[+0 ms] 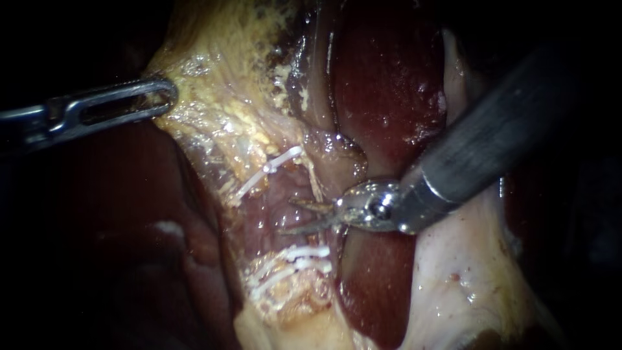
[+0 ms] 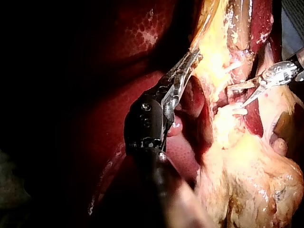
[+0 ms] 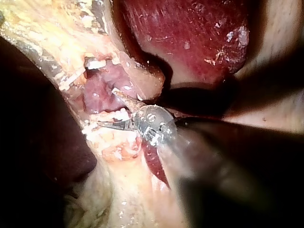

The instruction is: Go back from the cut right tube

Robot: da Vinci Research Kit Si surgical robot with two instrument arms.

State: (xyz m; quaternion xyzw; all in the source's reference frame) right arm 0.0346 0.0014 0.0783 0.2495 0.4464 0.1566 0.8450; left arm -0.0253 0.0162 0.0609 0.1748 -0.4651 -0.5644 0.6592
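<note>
The left instrument (image 1: 162, 97) had its jaws clamped on tissue (image 1: 214, 123) for tension, while the right instrument (image 1: 288, 217) held its jaws open and empty between the clips (image 1: 278, 162) on the cut tube (image 1: 280, 277).

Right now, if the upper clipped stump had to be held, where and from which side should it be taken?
Probably just above the single white clip, on the yellowish tissue, not the raw cut end. Come from the right, where the right instrument has its jaws open; the stump runs crosswise to them.
</note>
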